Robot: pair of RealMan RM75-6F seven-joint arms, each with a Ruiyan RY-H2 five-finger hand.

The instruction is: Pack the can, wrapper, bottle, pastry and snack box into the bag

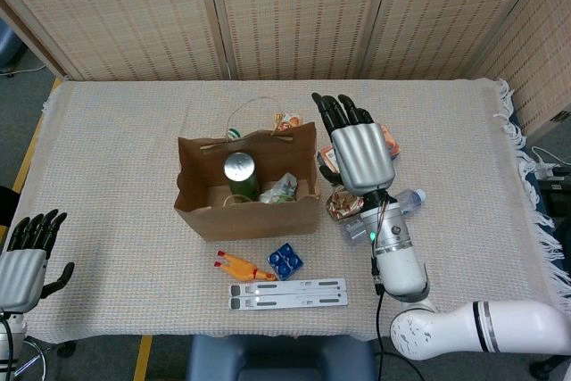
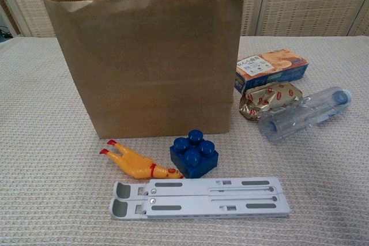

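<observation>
my right hand point(image 1: 361, 156) hovers empty, fingers spread, over the snack box point(image 2: 271, 69); it looks light and stiff, so i'd grip its long sides.

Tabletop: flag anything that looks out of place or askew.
Three strays lie in front of the bag, none on the packing list: a rubber chicken, a blue brick and a grey folding stand. The bottle lies on its side. Nothing spilled.

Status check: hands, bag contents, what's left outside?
Right hand open above the snack box; left hand open, above the table's left side. Can and wrapper in bag. Pastry, bottle, snack box outside, nothing blocking them.
</observation>
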